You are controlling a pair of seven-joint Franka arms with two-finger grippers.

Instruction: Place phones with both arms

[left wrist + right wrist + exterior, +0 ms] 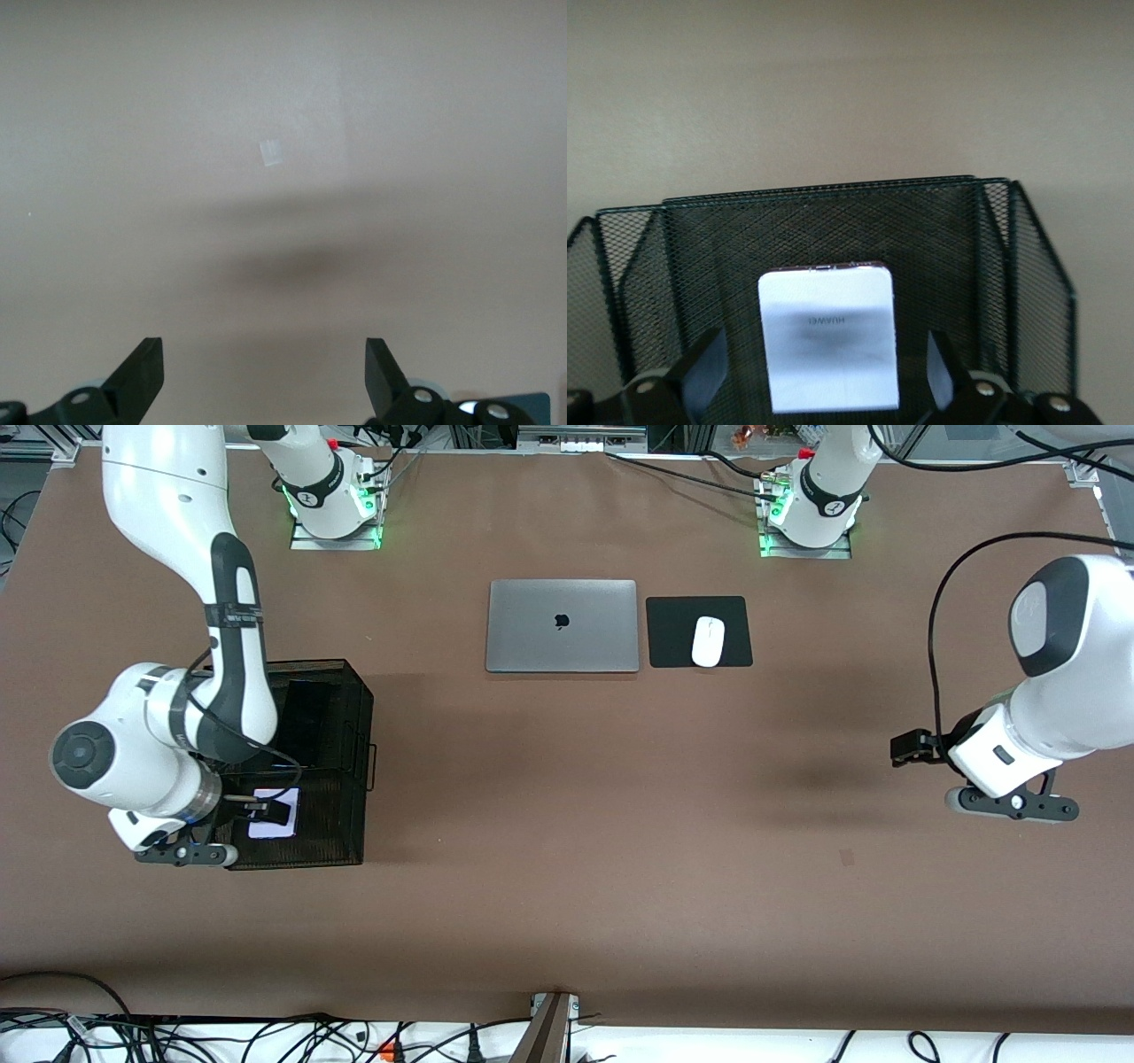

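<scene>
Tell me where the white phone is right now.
The white phone lies in the black mesh basket at the right arm's end of the table, below the open right gripper's fingers.

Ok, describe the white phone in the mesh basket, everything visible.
The white phone is a small, squarish slab with rounded corners and a glossy pale face bearing faint lettering. It lies flat in the black mesh basket, at the end nearer the front camera. The open right gripper is above it, fingers apart.

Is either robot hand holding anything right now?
No. The right hand stands open above the white phone in the mesh basket; the left hand is open, empty.
</scene>
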